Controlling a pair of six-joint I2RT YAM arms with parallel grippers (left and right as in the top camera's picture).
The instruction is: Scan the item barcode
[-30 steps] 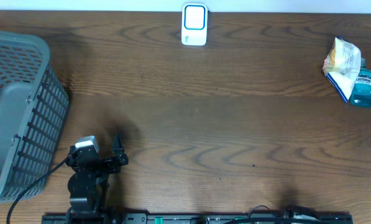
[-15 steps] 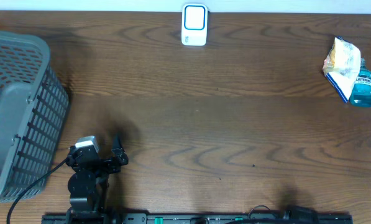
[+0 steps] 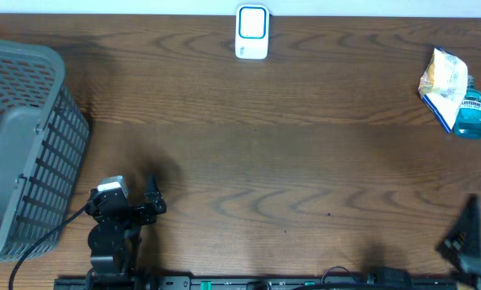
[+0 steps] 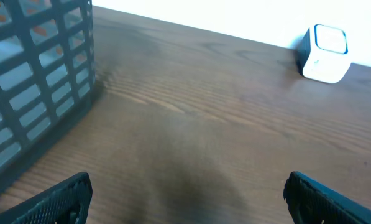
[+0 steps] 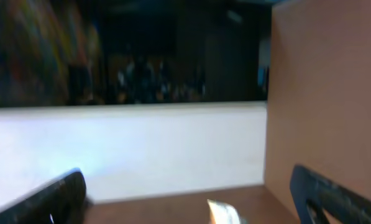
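Note:
The white barcode scanner (image 3: 252, 32) with a blue face stands at the table's far edge, centre; in the left wrist view the scanner (image 4: 325, 53) shows at the upper right. A crumpled yellow-and-white bag (image 3: 440, 84) and a blue bottle (image 3: 470, 109) lie together at the far right. My left gripper (image 3: 153, 198) rests low at the near left, open and empty (image 4: 188, 193). At the near right corner my right gripper (image 3: 466, 234) is open, with nothing between its fingers (image 5: 188, 186). A pale tip of the bag (image 5: 222, 213) shows blurred ahead of it.
A grey plastic basket (image 3: 22, 137) fills the left side, close to the left arm, and its slatted wall (image 4: 36, 81) is on the left of the left wrist view. A brown panel (image 5: 325, 93) stands on the right in the right wrist view.
The right gripper has come into the overhead view at the near right corner. The left arm has not moved.

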